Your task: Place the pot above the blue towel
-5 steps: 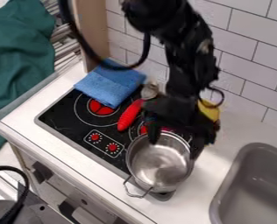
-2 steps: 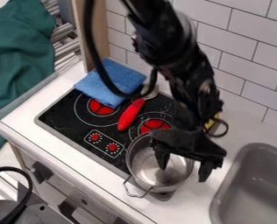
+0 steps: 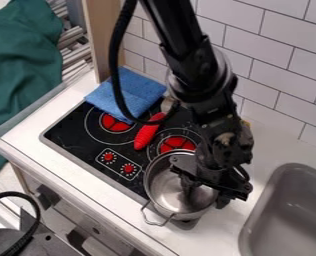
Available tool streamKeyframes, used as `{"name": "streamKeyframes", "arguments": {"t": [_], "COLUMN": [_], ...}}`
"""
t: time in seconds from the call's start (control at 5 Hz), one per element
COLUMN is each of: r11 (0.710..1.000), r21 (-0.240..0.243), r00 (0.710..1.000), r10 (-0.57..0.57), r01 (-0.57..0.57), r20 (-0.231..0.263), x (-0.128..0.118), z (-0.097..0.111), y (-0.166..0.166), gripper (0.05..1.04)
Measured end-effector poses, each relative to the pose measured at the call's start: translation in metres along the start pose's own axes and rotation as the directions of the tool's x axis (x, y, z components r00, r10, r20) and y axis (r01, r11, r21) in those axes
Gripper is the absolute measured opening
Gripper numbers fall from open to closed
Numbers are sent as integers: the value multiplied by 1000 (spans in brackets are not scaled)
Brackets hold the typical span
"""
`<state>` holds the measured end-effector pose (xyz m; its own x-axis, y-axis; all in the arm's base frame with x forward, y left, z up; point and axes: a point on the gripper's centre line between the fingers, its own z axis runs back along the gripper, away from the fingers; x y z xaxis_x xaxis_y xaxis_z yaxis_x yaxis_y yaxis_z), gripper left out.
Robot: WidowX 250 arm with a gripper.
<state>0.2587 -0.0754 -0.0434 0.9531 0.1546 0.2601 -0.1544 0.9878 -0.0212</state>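
The silver pot [image 3: 169,189] sat at the front right of the black stove [image 3: 72,134], well apart from the blue towel [image 3: 124,92]. It stood upright, and its wire handle [image 3: 154,216] stuck out at the front. The black claw [image 3: 206,196] hung low at the pot's right side. Its two fingers were apart — one was down inside the pot and the other was just outside, with the rim between them. I could not tell if they touched the pot's wall, but the claw was not closed up.

The towel lay folded at the back left of the stove, partly over a round red burner. A red handle [image 3: 148,131] lay between the towel and the pot. Two red knobs [image 3: 128,168] were on the stove near its front edge. A gray sink [image 3: 257,217] was on the right, and a green cloth [image 3: 20,65] hung in folds on the far left.
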Motion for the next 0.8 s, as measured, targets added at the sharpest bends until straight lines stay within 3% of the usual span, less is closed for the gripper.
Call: {"name": "streamKeyframes", "arguments": {"t": [0.2,0.4,0.6,0.8], "r11": [1000,999,999,993], "r21": [-11,-13,37,113], "r00": [999,998,999,995], "r10": [-20,-38,-33,52], "r01": [20,38,31,-43], "r20": [37,43,37,-81], "x": [0,-1,-4,1], "z": [1,2,10,32], "y": [-3,-3,3,1], "gripper": [467,261,103,58]}}
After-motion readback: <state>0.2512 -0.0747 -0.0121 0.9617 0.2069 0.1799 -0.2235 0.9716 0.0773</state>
